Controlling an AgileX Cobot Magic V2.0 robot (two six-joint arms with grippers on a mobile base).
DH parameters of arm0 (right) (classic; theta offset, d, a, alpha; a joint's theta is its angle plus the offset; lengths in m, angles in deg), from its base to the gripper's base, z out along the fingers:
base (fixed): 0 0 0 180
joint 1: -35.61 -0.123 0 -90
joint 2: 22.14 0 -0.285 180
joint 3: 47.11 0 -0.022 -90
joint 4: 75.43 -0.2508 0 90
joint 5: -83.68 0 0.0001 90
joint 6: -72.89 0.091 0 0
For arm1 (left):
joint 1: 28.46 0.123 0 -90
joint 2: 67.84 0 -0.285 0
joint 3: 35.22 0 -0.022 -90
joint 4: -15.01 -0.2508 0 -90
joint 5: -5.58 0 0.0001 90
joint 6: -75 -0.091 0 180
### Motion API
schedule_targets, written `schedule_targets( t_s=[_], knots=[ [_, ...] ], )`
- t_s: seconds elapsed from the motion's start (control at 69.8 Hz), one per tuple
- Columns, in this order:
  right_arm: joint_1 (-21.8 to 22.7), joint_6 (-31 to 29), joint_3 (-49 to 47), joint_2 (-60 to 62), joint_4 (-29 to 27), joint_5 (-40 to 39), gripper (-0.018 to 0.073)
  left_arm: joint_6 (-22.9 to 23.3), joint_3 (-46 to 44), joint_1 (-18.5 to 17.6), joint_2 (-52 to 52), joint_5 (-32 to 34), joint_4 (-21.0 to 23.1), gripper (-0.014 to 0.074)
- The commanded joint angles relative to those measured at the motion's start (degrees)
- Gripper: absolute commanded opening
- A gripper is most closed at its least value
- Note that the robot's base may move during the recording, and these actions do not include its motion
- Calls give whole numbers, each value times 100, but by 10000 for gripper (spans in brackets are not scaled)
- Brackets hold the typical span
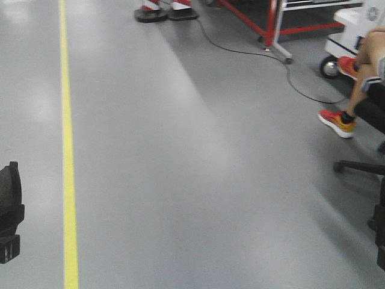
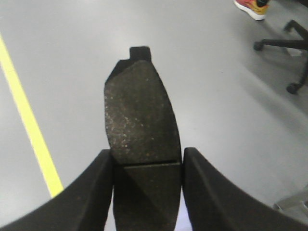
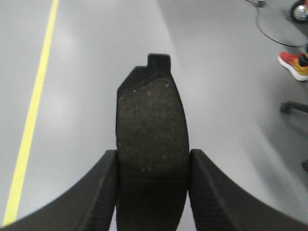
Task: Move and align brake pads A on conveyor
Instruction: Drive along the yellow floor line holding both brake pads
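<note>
**Exterior front-facing view.** Grey floor (image 1: pixel 180 180) crossed by a yellow line (image 1: pixel 69 180) near its left edge. At the right edge are a seated person's leg with a red shoe (image 1: pixel 337 122) and a chair base (image 1: pixel 361 165). A cable (image 1: pixel 240 51) runs from a red frame (image 1: pixel 274 24) at the top. A black part (image 1: pixel 11 211) enters at the left edge; it is the left hand with its pad.

**Left wrist view.** The left hand (image 2: pixel 147 159) pinches the left brake pad (image 2: pixel 139 115) between its two fingers, tab pointing away, above the floor. Only this view shows the groove across the pad, level with the fingertips (image 2: pixel 103 161). The yellow line lies to the left, the shoe in the top right corner.

**Right wrist view.** The right hand (image 3: pixel 152 159) pinches the right brake pad (image 3: pixel 151 120) in the same way, tab away, above the floor. The shoe and cable appear at the right.
</note>
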Motion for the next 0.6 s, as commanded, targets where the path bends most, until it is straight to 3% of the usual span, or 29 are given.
schedule_targets(
  t_s=[0.0,0.587],
  knots=[
    [24,-29,-174,-4,69,-520,-2,60,-153,-12,-19,407,-114,-8],
    [24,-29,-174,-4,69,-520,-2,60,-153,-12,-19,407,-114,-8]
  ],
)
